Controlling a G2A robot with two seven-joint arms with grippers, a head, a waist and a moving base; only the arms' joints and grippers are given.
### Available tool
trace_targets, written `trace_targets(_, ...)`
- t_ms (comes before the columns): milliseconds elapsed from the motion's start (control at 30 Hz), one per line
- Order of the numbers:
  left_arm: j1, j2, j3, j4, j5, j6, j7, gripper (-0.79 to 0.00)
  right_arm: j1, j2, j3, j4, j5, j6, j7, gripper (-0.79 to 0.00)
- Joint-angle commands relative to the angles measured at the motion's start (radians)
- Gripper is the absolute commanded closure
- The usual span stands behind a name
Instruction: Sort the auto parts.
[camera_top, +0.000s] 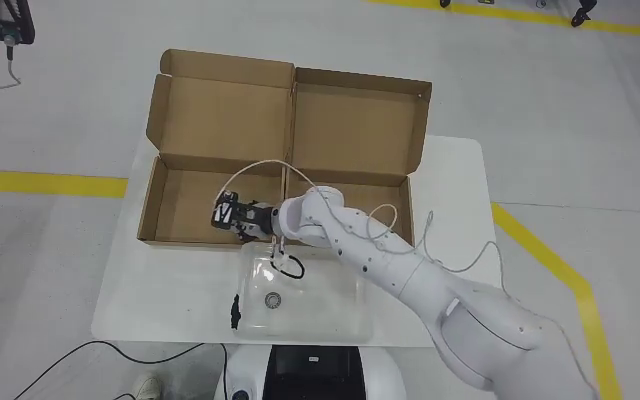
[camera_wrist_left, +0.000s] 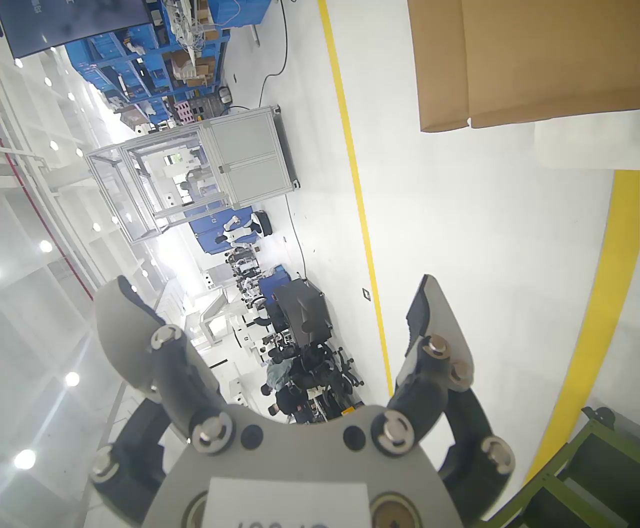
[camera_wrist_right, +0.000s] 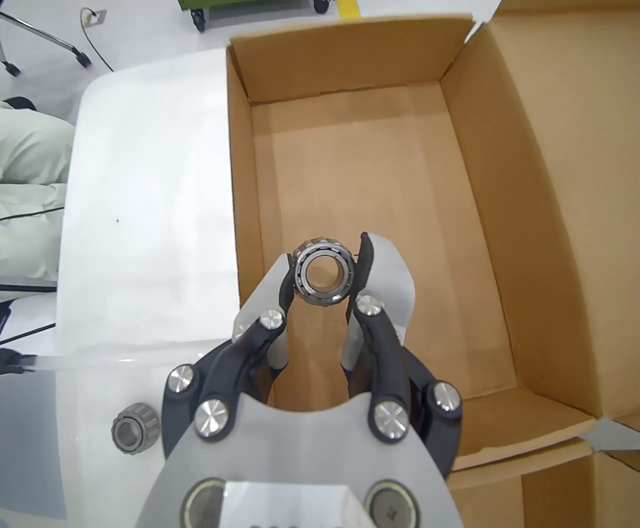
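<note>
My right gripper (camera_wrist_right: 325, 260) is shut on a steel roller bearing (camera_wrist_right: 324, 274), held over the floor of the left compartment (camera_wrist_right: 360, 165) of the cardboard box. From above, that gripper (camera_top: 230, 215) hangs just inside the box's near wall. A second bearing (camera_wrist_right: 135, 428) lies in the clear plastic tray (camera_top: 340, 310), where the top view shows it (camera_top: 272, 298) next to a black cable loop on the arm (camera_top: 291, 266). My left gripper (camera_wrist_left: 275, 310) is open and holds nothing; it points out toward the room, with a box flap (camera_wrist_left: 525, 60) beyond it.
The box (camera_top: 350, 130) has two compartments side by side with raised lids at the back. A small black part (camera_top: 233, 310) sits at the tray's left edge. The white table (camera_top: 150, 290) has bare room left of the tray. Cables trail along the arm.
</note>
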Motion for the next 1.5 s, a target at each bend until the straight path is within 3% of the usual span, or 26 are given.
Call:
trace_targets(0,0.0,0.0,0.0,0.0,0.0,0.0,0.0,-0.785,0.012,-0.022,-0.01,0.028,-0.001,0.003,0.023,0.0)
trace_targets(267,0.0,0.0,0.0,0.0,0.0,0.0,0.0,-0.785,0.032,-0.083,-0.019,0.119,-0.009,0.031,0.041,0.0)
trace_targets(300,0.0,0.0,0.0,0.0,0.0,0.0,0.0,-0.785,0.034,-0.089,-0.019,0.128,-0.013,0.037,0.045,-0.058)
trace_targets(500,0.0,0.0,0.0,0.0,0.0,0.0,0.0,-0.785,0.042,-0.114,-0.013,0.169,-0.028,0.046,0.04,-0.16)
trace_targets(633,0.0,0.0,0.0,0.0,0.0,0.0,0.0,-0.785,0.049,-0.122,-0.002,0.179,-0.041,0.046,0.035,-0.314)
trace_targets(833,0.0,0.0,0.0,0.0,0.0,0.0,0.0,-0.785,0.053,-0.12,0.02,0.161,-0.069,0.045,0.02,-0.299)
trace_targets(1133,0.0,0.0,0.0,0.0,0.0,0.0,0.0,-0.785,0.037,-0.075,0.081,0.008,-0.135,-0.01,-0.011,-0.277)
trace_targets(1467,0.0,0.0,0.0,0.0,0.0,0.0,0.0,-0.785,-0.131,0.046,0.207,-0.392,-0.247,-0.103,0.109,-0.299)
